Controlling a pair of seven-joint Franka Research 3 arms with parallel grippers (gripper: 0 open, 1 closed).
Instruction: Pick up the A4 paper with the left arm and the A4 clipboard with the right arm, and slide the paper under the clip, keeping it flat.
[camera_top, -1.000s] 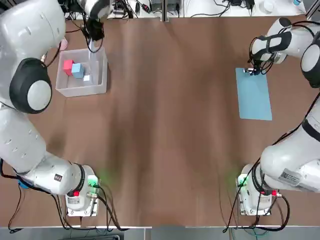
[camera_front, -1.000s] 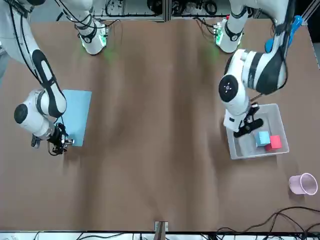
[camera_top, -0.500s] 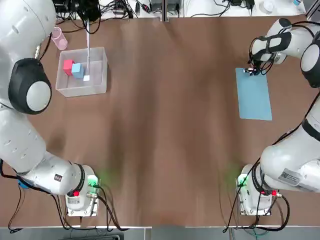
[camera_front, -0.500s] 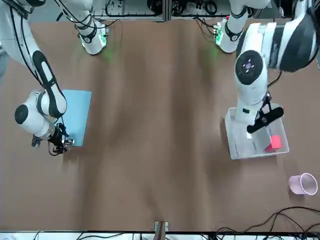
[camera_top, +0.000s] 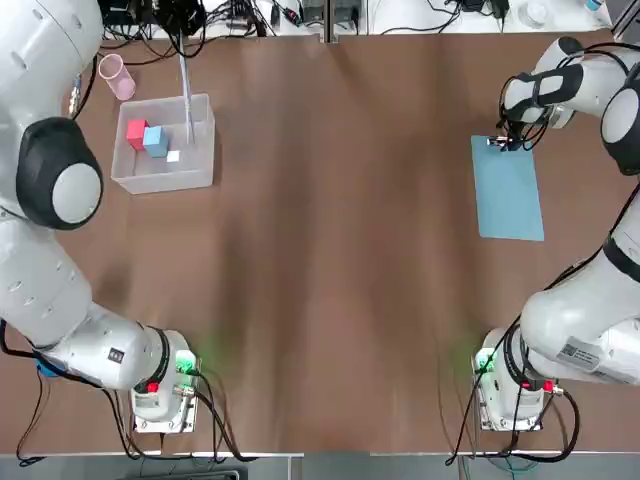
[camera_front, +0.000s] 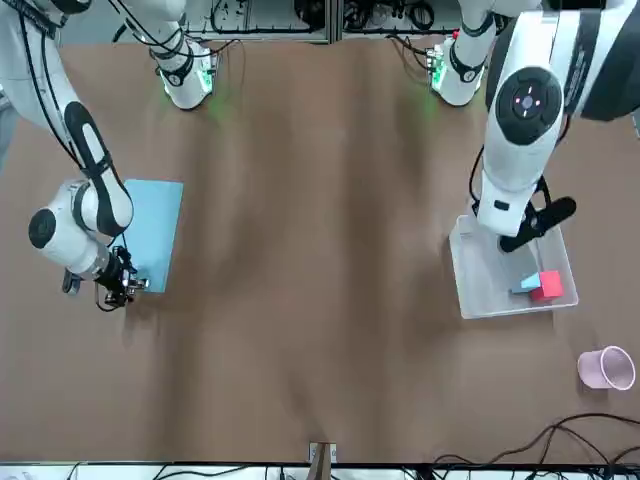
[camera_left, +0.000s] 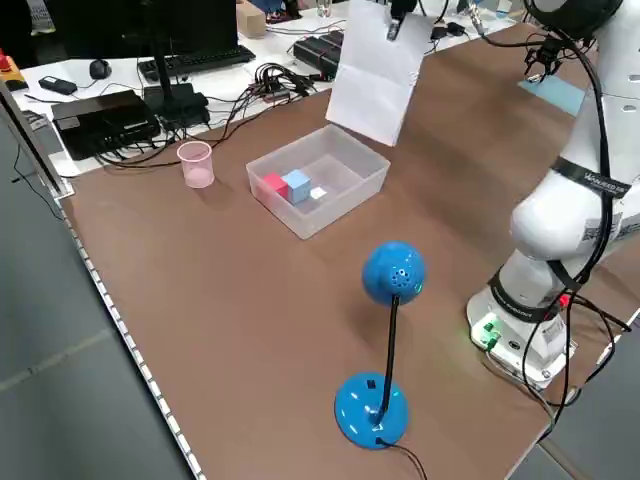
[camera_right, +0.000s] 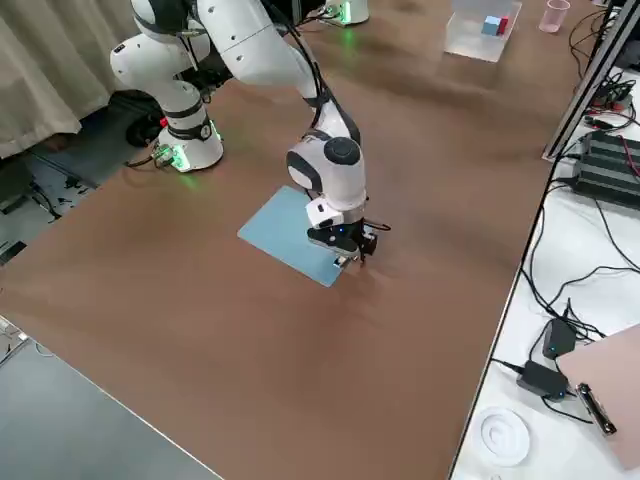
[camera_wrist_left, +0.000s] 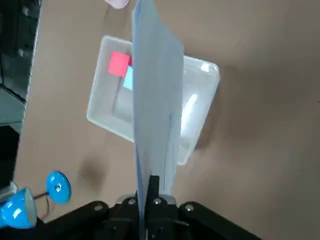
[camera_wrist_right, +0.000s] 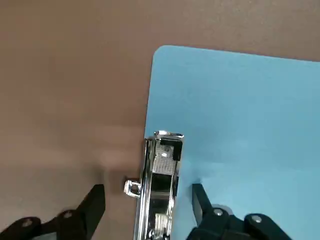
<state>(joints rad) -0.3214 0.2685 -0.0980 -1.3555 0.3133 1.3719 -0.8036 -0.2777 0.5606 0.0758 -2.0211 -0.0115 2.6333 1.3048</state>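
The left gripper (camera_wrist_left: 148, 192) is raised above the far left corner of the bench (camera_top: 330, 250), its fingers pinched on one edge of the A4 paper (camera_left: 377, 72), which hangs from it over the clear plastic bin (camera_top: 165, 145) holding a red block (camera_top: 136, 133), a blue block (camera_top: 156, 141) and a small white one. A pink cup (camera_top: 115, 76) stands just beyond the bin. Across the bench, the A4 clipboard (camera_top: 507, 187) lies flat, and the right gripper (camera_wrist_right: 149, 200) is down at its far short edge, fingers spread either side of the silver clip (camera_wrist_right: 161, 177).
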